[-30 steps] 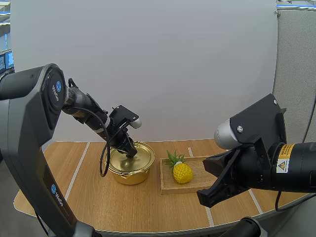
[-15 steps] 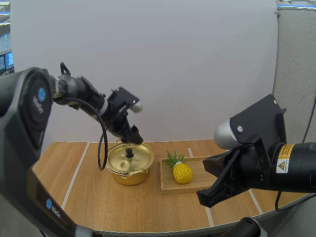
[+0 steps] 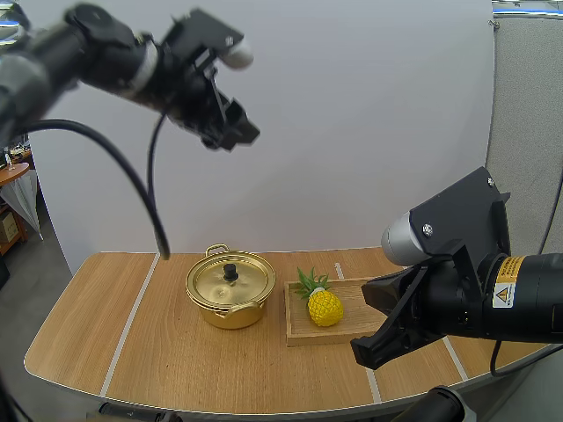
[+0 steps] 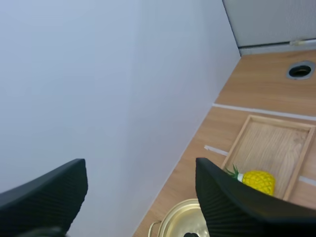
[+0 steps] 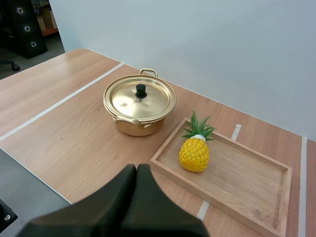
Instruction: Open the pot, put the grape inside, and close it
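My left gripper (image 3: 239, 134) hangs high above the table (image 3: 176, 360), over its far left side and well apart from the pot (image 3: 230, 315), its fingers (image 4: 54, 192) standing wide apart with nothing between them. The gold pot sits mid-table with its lid (image 3: 220, 286) on and the black knob (image 3: 230, 272) on top, and just to its right a wooden tray (image 3: 352, 327) holds a yellow pineapple (image 3: 325, 307) on its side at its left end. My right gripper (image 5: 136, 170) is well above the near right of the table, fingers pressed together and empty.
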`<state>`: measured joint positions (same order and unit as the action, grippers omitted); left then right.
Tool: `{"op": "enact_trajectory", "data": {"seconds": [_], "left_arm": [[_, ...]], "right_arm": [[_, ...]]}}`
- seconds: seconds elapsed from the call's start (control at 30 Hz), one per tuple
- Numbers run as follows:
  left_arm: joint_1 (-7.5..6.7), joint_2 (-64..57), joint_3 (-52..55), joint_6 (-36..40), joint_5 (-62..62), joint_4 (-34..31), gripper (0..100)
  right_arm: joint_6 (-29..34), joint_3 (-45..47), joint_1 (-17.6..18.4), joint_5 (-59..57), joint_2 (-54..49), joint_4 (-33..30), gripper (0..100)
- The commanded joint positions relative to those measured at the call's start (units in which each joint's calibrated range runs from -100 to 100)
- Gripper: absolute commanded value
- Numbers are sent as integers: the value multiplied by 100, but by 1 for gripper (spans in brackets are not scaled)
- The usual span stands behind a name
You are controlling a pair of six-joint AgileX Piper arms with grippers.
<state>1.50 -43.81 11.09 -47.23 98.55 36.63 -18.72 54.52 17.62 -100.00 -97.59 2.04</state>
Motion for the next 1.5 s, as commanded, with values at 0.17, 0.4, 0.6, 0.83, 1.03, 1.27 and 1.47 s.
{"op": "enact_trajectory", "data": {"seconds": [0.17, 0.4, 0.6, 0.83, 1.03, 1.27, 1.47], "left_arm": [[-13, -1473, -144, 712, 145, -442, 100], [-13, -2273, -144, 1256, 145, -469, 100], [-13, -2898, -144, 1841, 145, -827, 75], [-13, -3574, -26, 2153, 145, -1344, 0], [-13, -4122, 874, 2552, 145, -1458, 0], [-13, -4560, 2431, 3249, -1279, -1782, 0], [-13, -4948, 3504, 4221, -3217, -2037, 0]], "right_arm": [[47, 3, -24, 0, -61, -9, 0], [47, 3, -24, 0, -61, -9, 0], [47, 3, -24, 0, -61, -9, 0], [47, 3, -38, 0, -61, 153, 0], [47, 3, -434, 0, -89, 142, 0], [74, 3, -777, 720, -133, 131, 0], [568, 3, -1105, 2289, -133, -204, 0]]}}
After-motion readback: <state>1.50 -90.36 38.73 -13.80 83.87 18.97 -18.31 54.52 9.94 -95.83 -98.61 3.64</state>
